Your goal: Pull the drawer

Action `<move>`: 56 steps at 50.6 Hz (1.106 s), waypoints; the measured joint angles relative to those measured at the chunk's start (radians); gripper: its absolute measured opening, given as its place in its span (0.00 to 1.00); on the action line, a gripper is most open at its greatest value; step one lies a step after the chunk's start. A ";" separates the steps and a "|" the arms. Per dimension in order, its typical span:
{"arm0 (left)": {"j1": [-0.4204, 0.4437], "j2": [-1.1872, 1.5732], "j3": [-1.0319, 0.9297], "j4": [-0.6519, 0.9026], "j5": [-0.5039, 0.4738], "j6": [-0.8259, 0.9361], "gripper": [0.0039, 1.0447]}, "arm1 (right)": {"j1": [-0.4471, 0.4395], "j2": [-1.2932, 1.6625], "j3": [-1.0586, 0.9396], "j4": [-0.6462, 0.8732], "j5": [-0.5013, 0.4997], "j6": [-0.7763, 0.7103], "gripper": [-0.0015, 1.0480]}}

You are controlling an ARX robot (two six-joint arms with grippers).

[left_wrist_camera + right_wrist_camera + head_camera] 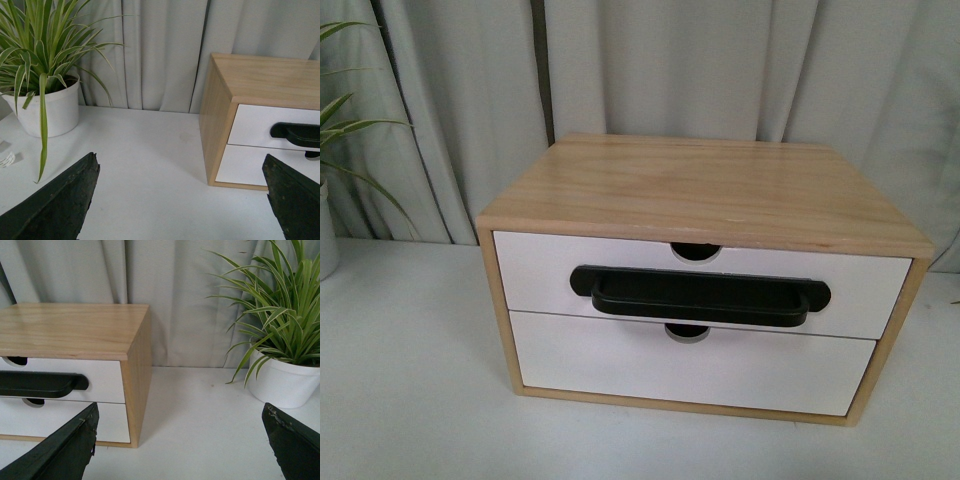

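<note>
Drawer point(540, 265) white-fronted, shut, long black bar handle point(700, 295), half-round notch point(696, 251), left hand point(180, 165) and right hand point(180, 410) spread

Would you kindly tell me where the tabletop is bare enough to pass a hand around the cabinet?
The tabletop in front of the wooden cabinet is bare, straight to the top drawer and its black handle. Bare too between the cabinet and the left potted plant, and the right potted plant. Tightest by the pots, under drooping leaves.

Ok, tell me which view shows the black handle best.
The front view: the whole handle shows head-on across the upper drawer. The left wrist view catches one end; the right wrist view, the other end.
</note>
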 joint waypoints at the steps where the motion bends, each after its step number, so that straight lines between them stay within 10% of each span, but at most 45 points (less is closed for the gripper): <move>1: 0.000 0.000 0.000 0.000 0.000 0.000 0.95 | 0.000 0.000 0.000 0.000 0.000 0.000 0.91; 56: 0.000 0.000 0.000 0.000 0.000 0.000 0.95 | 0.000 0.000 0.000 0.000 0.000 0.000 0.91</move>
